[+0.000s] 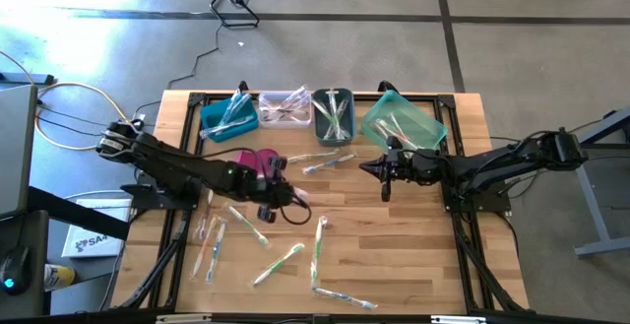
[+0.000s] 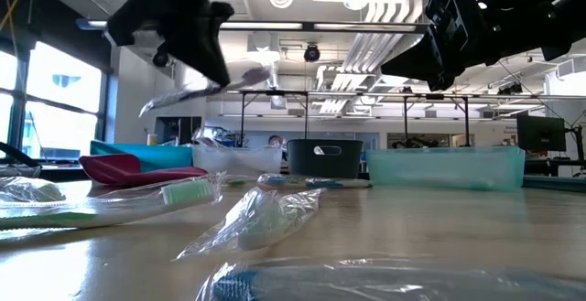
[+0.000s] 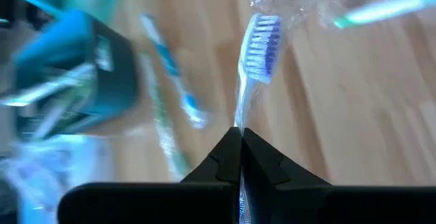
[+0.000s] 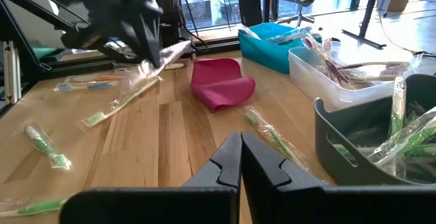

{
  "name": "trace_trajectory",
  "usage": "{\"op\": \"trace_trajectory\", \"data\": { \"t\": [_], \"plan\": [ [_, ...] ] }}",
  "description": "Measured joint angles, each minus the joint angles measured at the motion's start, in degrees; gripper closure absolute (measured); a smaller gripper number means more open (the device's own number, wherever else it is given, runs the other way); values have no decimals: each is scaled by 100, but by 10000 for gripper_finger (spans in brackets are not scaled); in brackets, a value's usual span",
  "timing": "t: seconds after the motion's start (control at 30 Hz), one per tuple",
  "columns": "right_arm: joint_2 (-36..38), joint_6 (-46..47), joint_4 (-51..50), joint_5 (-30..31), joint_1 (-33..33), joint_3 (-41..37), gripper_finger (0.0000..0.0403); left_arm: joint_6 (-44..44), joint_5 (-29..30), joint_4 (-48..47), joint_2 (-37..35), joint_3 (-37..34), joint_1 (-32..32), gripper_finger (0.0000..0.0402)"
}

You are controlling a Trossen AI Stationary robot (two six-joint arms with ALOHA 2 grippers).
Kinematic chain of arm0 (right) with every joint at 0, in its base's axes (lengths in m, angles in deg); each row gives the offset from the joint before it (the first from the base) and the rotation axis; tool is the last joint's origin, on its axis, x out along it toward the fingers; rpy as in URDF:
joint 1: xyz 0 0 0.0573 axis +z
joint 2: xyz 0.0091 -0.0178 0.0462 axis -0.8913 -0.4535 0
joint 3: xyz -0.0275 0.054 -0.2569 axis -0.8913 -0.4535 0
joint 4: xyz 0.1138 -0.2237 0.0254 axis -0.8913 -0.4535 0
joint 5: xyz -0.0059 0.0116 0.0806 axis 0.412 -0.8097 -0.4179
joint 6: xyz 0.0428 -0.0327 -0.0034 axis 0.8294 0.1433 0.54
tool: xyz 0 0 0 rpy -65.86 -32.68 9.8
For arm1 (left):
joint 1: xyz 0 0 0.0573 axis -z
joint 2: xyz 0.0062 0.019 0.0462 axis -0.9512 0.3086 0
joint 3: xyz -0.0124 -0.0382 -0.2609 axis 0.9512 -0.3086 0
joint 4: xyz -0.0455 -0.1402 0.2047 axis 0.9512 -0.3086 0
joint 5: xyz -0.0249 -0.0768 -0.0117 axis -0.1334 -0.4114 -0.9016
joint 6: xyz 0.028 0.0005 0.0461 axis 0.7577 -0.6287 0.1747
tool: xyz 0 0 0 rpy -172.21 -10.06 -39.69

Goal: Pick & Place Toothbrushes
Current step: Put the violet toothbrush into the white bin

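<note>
Toothbrush (image 3: 261, 43), purple bristles, still in its clear wrapper, was pinched in my left gripper (image 3: 240, 137) and lifted off the table (image 1: 394, 245) near the magenta pouch (image 1: 254, 160). Jaws were fully closed on it. Right gripper (image 4: 240, 142) was closed on nothing, hovering mid-table just in front of the teal bin (image 1: 404, 122). Other toothbrushes (image 1: 278, 263) lay scattered on the wood.

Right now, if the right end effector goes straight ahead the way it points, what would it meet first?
Probably the wrapped green toothbrush lying just ahead of the shut right end effector on the table, then the magenta pouch. Depth is unclear; it may pass above both.
</note>
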Motion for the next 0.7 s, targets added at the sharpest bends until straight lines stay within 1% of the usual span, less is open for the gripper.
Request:
{"op": "trace_trajectory", "data": {
  "t": [0.07, 0.17, 0.3, 0.43, 0.57, 0.7],
  "plan": [
    [0, 0, 0, 0, 0, 0, 401, 9, 243, 69, -2, 112, 0, 401],
    [0, 0, 0, -2, 0, 0, 401, 14, 431, 194, -2, 205, 0, 401],
    [0, 0, 0, -2, 0, 0, 401, 15, 573, 315, -7, 312, 0, 401],
    [0, 0, 0, -2, 0, 0, 401, 186, 626, 718, -7, 312, -19, 401],
    [0, 0, 0, -2, 0, 0, 401, 256, 467, 1211, -7, 312, -299, 401],
    [0, 3, 0, -38, 0, 0, 401, -19, 39, 1255, -7, 314, -897, 401]
  ]
}}
